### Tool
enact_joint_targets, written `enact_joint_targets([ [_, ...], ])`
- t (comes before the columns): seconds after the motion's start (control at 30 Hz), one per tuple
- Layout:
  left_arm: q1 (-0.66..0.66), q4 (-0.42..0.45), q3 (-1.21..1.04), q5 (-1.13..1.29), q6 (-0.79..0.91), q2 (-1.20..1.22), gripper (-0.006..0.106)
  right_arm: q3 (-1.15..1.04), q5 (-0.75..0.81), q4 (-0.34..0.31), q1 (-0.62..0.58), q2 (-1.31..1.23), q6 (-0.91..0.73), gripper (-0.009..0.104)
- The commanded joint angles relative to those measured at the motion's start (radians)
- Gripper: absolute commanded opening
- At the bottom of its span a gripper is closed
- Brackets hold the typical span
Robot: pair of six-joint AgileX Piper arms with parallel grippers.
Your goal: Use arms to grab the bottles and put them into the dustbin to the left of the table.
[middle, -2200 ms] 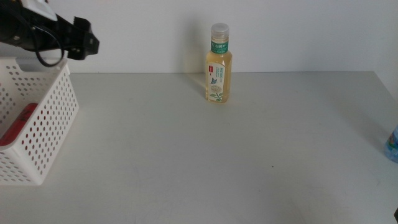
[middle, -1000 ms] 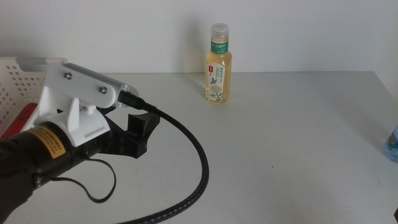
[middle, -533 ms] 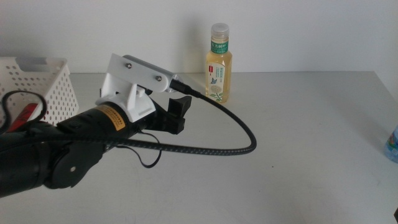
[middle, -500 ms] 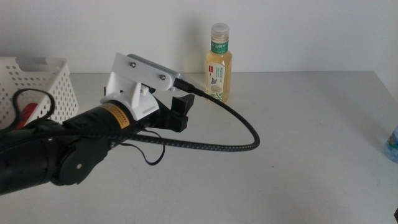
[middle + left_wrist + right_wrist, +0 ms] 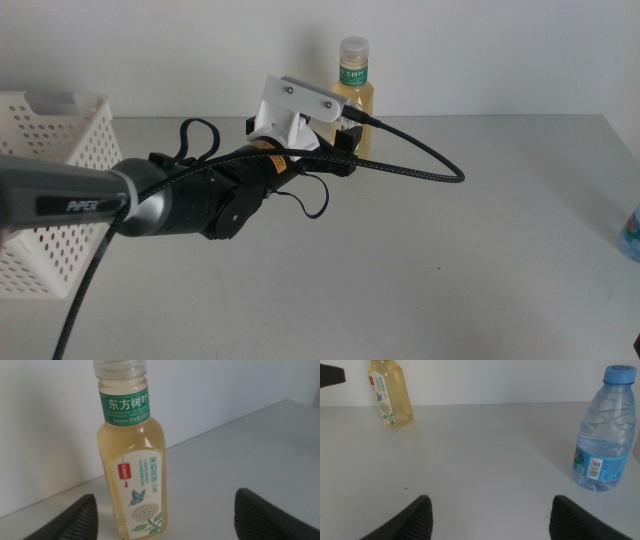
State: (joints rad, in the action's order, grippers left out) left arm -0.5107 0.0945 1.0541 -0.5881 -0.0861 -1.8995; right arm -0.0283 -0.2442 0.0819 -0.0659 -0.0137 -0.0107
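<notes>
Dustbin (image 5: 55,200), your white perforated basket, stands on the left part of the table (image 5: 400,260), and you cannot see its inside from the middle view. Your left gripper (image 5: 165,515) reaches across the table toward the far wall, with both jaws spread wide apart and the yellow tea bottle (image 5: 131,455) upright ahead of them, not touched by either jaw. Your right gripper (image 5: 490,515) waits low at the right side, jaws apart too and holding nothing. Near it stands the small water bottle (image 5: 600,430) with the blue cap, upright at the right edge of the table.
</notes>
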Motion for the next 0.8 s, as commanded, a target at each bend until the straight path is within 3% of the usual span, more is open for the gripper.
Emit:
enact_joint_targets([
  [0.0, -0.003, -0.006, 0.083, -0.074, -0.027, 0.001, 0.094, 0.009, 0.079, -0.005, 0.006, -0.021, -0.012, 0.059],
  [0.37, 0.035, 0.098, 0.286, -0.035, -0.141, -0.156, 0.093, 0.009, 0.079, -0.005, 0.006, -0.021, -0.012, 0.059],
  [0.77, 0.047, 0.112, 0.429, -0.020, -0.185, -0.269, 0.093, 0.009, 0.079, -0.005, 0.006, -0.021, -0.012, 0.059],
])
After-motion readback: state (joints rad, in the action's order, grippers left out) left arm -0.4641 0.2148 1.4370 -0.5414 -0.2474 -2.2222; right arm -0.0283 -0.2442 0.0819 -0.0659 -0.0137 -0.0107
